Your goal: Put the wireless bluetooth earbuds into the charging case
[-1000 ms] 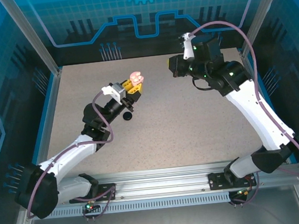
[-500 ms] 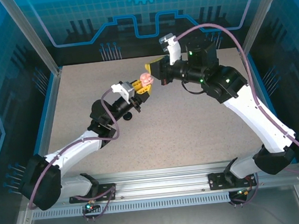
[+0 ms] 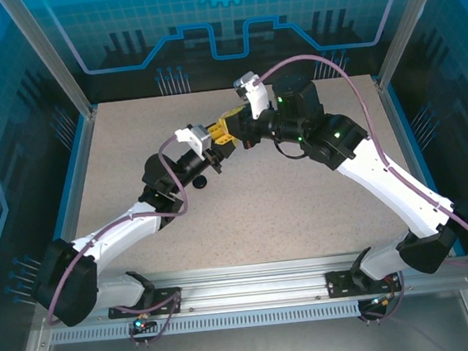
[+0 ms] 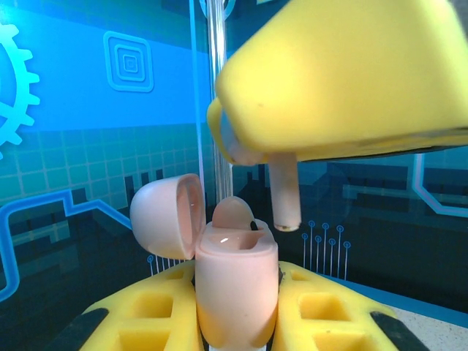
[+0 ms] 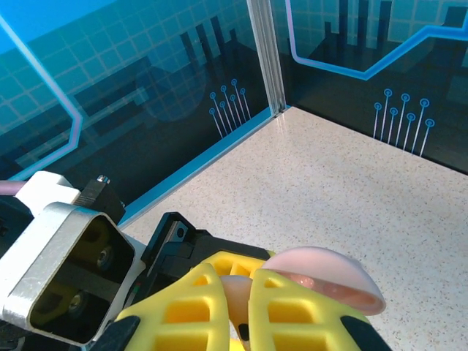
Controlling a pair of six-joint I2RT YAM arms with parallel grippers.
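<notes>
The left gripper (image 4: pixel 238 314) clamps the open case (image 4: pixel 234 285) upright. The right gripper (image 5: pixel 245 300) pinches an earbud (image 4: pixel 284 194), stem down, just above the case's mouth.

High rear overview; two wrist close-ups

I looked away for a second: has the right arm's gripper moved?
Yes. The right gripper, holding a pale pink earbud, has swung left, away from the right rear frame post, to the pink charging case in the left gripper.
</notes>
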